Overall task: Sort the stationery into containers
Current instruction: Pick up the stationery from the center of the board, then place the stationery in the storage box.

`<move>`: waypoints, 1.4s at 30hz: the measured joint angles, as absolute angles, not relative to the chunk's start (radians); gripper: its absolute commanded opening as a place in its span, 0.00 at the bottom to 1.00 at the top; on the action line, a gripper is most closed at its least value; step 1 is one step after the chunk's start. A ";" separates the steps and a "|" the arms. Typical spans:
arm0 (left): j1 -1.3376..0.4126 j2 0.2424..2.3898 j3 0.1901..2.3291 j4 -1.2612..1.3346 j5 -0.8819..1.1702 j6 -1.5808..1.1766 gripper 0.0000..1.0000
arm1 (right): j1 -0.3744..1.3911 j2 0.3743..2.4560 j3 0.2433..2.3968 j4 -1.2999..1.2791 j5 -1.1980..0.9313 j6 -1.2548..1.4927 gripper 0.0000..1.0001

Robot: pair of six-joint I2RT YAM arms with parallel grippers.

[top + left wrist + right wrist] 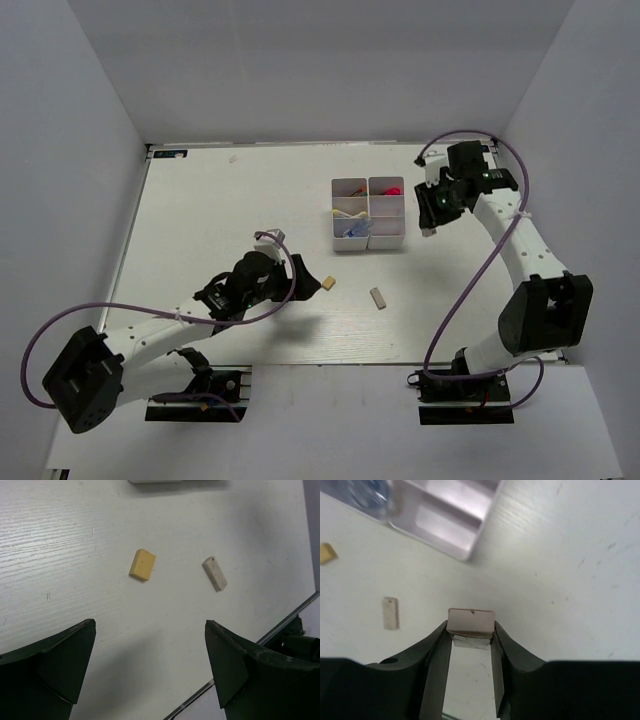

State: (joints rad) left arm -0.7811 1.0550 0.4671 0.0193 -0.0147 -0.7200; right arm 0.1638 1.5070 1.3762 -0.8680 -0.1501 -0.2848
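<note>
Tan eraser flat on the white desk, ahead of the left end effector, close to its centre line and clear of both fingers. Grey eraser also flat, ahead of that end effector's right finger, set at an angle and apart from the tan eraser. Left end effector spread as wide as it goes, with only bare desk between the fingers and no hold on anything.

Clamped in the right end effector: a pale brown eraser, a small flat block pinched by its two short sides between the fingertips, its top face level and in plain view. Fingers closed partway, snug against the block on both sides.

White organiser tray ahead of the right end effector and off to its left, near but not touching. Something pink in the column of compartments on that end effector's side, something blue and white in a corner compartment of the column away from it; other contents too small to tell. Tan eraser and grey eraser farther out to the right end effector's left, clear of the tray, between it and the left end effector.
</note>
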 measured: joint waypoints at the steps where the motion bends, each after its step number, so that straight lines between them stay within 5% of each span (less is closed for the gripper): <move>1: -0.781 1.068 0.471 0.019 -0.015 -0.716 1.00 | 0.165 1.515 1.401 -0.862 -0.173 -0.278 0.08; 12: -0.781 1.177 0.559 -0.003 -0.035 -0.671 1.00 | 0.200 1.694 1.551 -0.662 -0.303 -0.184 0.08; 31: -0.789 1.324 0.645 -0.025 -0.065 -0.624 1.00 | 0.238 1.756 1.463 -0.427 -0.311 -0.129 0.19; 42: -0.789 1.447 0.731 -0.025 -0.071 -0.563 1.00 | 0.252 1.758 1.416 -0.422 -0.294 -0.118 0.47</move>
State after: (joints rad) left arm -0.7895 1.4467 0.7315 -0.0250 -0.0711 -0.5632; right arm 0.2523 1.7580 1.4162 -0.4217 -0.2935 -0.1184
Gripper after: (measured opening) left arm 0.995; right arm 0.459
